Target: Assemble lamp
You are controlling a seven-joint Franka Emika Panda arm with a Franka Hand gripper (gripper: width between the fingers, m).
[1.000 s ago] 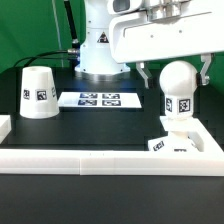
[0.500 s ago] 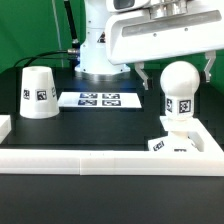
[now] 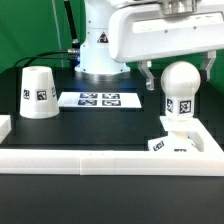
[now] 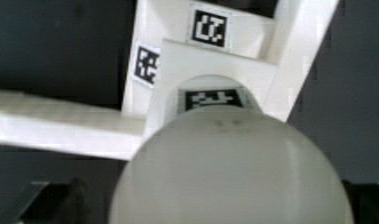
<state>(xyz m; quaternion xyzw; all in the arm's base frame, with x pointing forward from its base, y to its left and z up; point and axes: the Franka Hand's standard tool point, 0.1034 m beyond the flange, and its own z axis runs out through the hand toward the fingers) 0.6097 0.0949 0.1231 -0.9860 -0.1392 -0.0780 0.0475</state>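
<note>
Black desk (image 3: 100,125) bordered by a white rail (image 3: 100,160), green backdrop behind. The gripper (image 3: 178,76) straddles the bulb (image 3: 180,92), spread wide, clasping nothing.

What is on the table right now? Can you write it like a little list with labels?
bulb: round white ball, standing upright on the base
base: blocky white part, at the exterior view's right
shade: white cup, wide end down, alone at the exterior view's left
gripper: open, one finger on each side of the bulb, seemingly not touching it
marker board: lying flat between shade and base
left to do: shade not yet on the lamp
</note>
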